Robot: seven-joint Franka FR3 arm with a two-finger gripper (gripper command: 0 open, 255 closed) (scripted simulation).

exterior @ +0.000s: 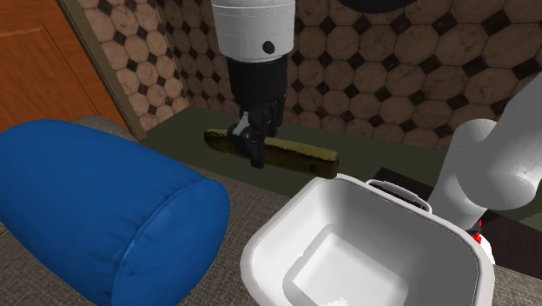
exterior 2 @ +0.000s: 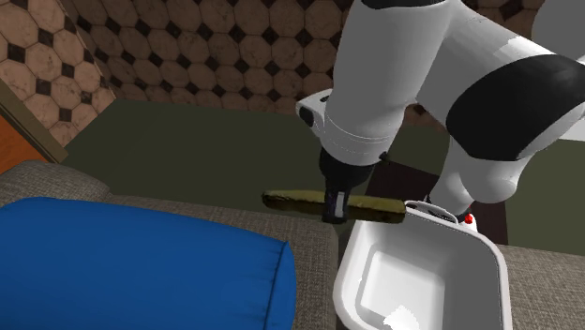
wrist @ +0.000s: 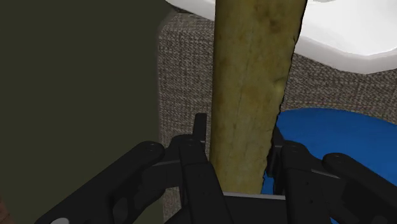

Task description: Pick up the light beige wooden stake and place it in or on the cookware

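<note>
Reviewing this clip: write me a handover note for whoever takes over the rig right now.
Gripper: shut on the stake, clasped near its middle and held about level.
Stake: olive-brown, apparently lifted clear of the sofa; one end reaches toward the rim of the white pot.
Pot: on the sofa, beside a blue cushion; the gripper is beside it, not over it.
Done: the grasp and, it seems, the lift.
Left: carry the stake over the pot, lower it in, open the gripper.
</note>
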